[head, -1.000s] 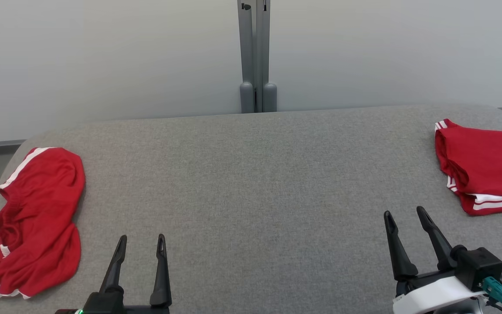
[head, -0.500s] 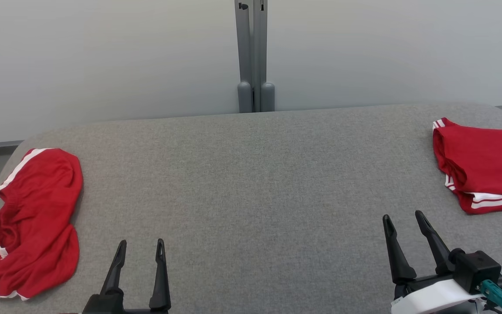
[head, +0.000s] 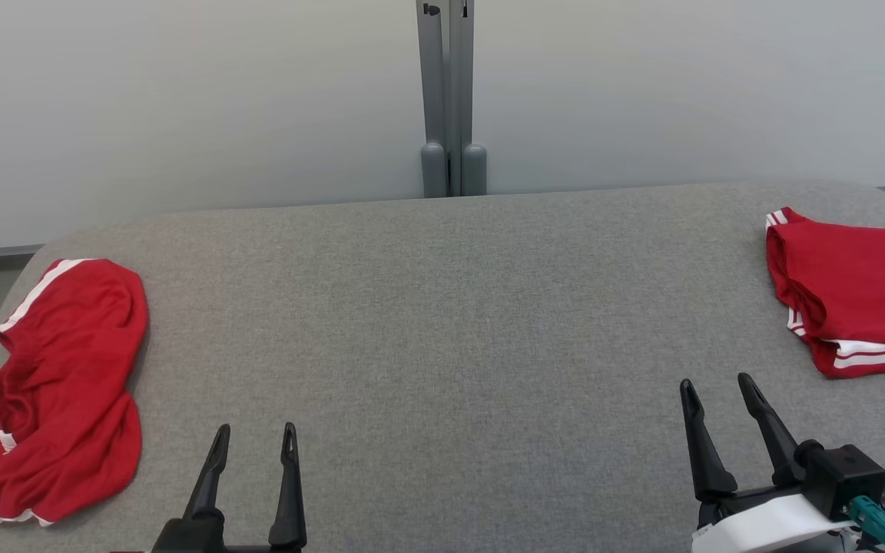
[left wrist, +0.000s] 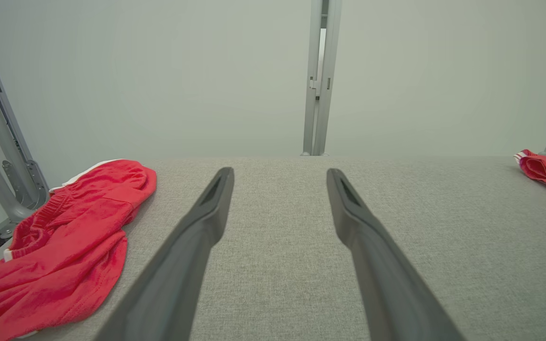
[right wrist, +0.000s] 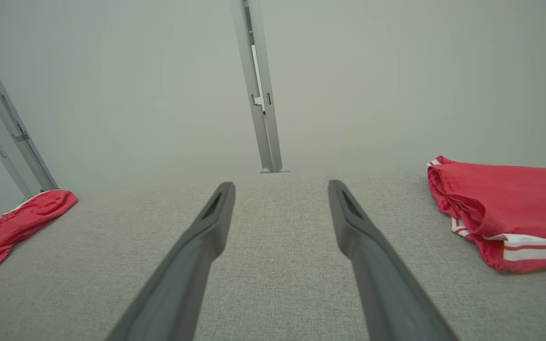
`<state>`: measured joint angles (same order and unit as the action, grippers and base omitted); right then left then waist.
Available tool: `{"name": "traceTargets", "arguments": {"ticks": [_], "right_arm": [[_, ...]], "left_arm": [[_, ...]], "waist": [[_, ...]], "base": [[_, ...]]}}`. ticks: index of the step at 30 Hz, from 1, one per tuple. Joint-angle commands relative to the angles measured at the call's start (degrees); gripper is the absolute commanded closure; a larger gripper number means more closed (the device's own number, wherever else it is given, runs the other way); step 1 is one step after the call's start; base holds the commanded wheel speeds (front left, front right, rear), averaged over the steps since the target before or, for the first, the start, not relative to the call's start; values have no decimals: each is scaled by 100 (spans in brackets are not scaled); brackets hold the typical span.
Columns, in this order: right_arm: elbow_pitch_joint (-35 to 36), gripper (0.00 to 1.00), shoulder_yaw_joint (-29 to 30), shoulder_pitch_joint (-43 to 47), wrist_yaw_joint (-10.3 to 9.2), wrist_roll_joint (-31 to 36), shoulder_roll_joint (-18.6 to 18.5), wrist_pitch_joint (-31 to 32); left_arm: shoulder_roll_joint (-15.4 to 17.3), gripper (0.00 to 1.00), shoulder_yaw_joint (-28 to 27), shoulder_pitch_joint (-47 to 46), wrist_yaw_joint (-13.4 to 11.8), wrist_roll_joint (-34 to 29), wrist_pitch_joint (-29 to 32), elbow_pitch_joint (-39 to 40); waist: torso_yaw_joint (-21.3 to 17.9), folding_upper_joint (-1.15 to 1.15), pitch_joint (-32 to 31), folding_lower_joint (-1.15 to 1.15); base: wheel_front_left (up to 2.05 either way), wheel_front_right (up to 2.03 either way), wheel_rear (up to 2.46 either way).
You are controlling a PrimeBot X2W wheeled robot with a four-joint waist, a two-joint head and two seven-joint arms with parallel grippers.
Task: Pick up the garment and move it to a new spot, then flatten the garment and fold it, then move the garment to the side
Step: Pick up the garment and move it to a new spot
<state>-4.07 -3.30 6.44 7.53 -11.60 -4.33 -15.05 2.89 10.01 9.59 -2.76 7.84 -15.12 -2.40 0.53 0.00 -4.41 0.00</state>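
Both pairs, left fingers (head: 287, 476) and right fingers (head: 701, 438), hover spread and empty, pointing forward over the table (head: 442, 307).

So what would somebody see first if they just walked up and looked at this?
Probably the two bright red things on the grey table: a crumpled red garment at its left end and a neater red garment with white stripes at its right end. After that, the left gripper and right gripper, both open and holding nothing, over the near edge of the bare middle.
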Motion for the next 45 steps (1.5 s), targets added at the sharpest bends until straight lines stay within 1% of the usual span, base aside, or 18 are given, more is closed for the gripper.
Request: {"name": "traceTargets", "arguments": {"ticks": [1,8,14,20,27,30,36,42,45], "right_arm": [[26,0,11,57,-9,27,12,-17],[-30,0,-9,50,-9,29,48,-17],[-91,0,-28,93,-9,61,63,-17],[-121,0,-123,93,-9,27,88,-17],[-152,0,-296,46,-9,-5,104,-17],[-157,0,-392,16,-9,-23,110,-17],[-175,0,-454,7,-9,-49,121,-17],[-201,0,-549,7,-9,-57,134,-17],[-215,0,-614,-66,-9,-83,136,-17]], "left_arm": [[1,0,-4,-40,24,-39,-3,-26],[1,0,-30,-40,42,-63,-3,-41],[3,0,-52,-57,44,24,-3,-42],[3,0,-136,-95,66,-73,-3,3],[5,0,-222,-104,116,-59,-2,9],[4,0,-259,-75,85,-34,-2,21],[4,0,-244,-106,106,-116,-2,1],[4,0,-338,-47,81,-127,-2,5],[4,0,-382,-29,48,-84,-2,47]], "waist": [[18,0,7,0],[103,0,18,0],[305,0,5,0],[726,0,55,0],[1385,0,108,0],[1657,0,106,0],[2224,0,75,0],[2564,0,30,0],[2601,0,62,0]], "base": [[0,0,0],[0,0,0],[0,0,0],[0,0,0],[0,0,0],[0,0,0],[0,0,0],[0,0,0],[0,0,0]]}}
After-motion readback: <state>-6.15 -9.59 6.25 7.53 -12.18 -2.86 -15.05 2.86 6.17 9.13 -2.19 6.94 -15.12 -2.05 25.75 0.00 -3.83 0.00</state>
